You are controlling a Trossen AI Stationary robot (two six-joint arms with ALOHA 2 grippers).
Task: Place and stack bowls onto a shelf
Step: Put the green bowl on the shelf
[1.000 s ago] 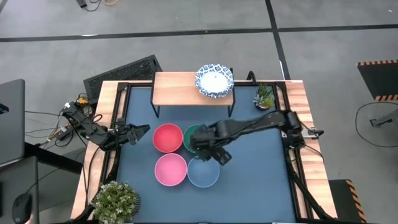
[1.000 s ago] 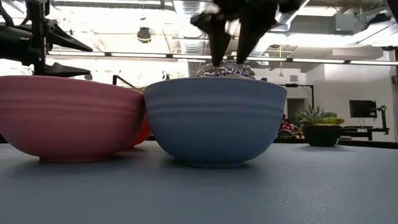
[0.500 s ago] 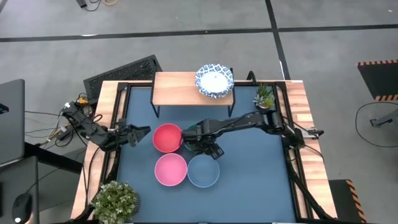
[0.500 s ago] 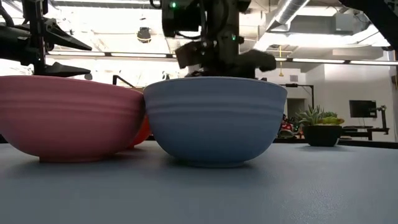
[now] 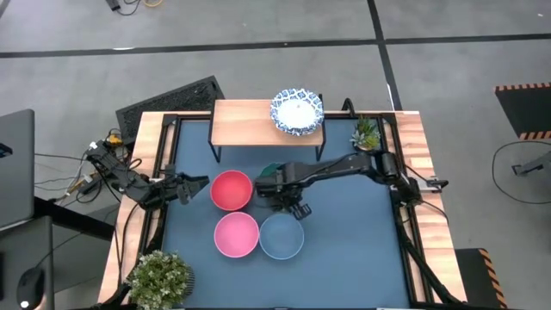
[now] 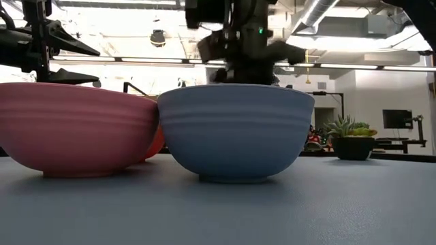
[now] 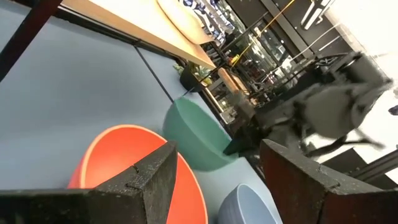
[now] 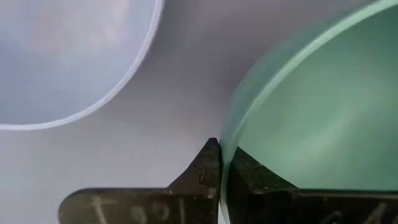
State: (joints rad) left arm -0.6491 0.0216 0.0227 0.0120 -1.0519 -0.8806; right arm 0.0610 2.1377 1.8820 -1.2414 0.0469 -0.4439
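Observation:
The green bowl [image 5: 269,170] sits mid-table, right of the red bowl [image 5: 231,190], and is mostly hidden under my right gripper [image 5: 277,188], which is shut on its rim. The pink bowl [image 5: 237,234] and the light blue bowl [image 5: 281,237] stand on the mat nearer the front. A white bowl with a blue-patterned rim [image 5: 296,110] rests on the right end of the shelf [image 5: 250,123]. My left gripper [image 5: 200,182] waits open at the table's left, pointing at the red bowl. My right gripper pinches the green bowl's rim [image 8: 225,149] on the side facing the light blue bowl [image 8: 62,56]. One finger is inside the bowl and one outside. The fingers come from above, pointing down. Whether the bowl's base is off the mat I cannot tell.
A small potted plant [image 5: 366,133] stands at the far right by the shelf, and a bushy plant [image 5: 159,277] at the near left corner. The shelf's left half is bare wood. Blue mat lies free right of the bowls [image 5: 353,224].
My right gripper has moved from above the light blue bowl toward the table's left and far side, come down at the green bowl and shut on its rim.

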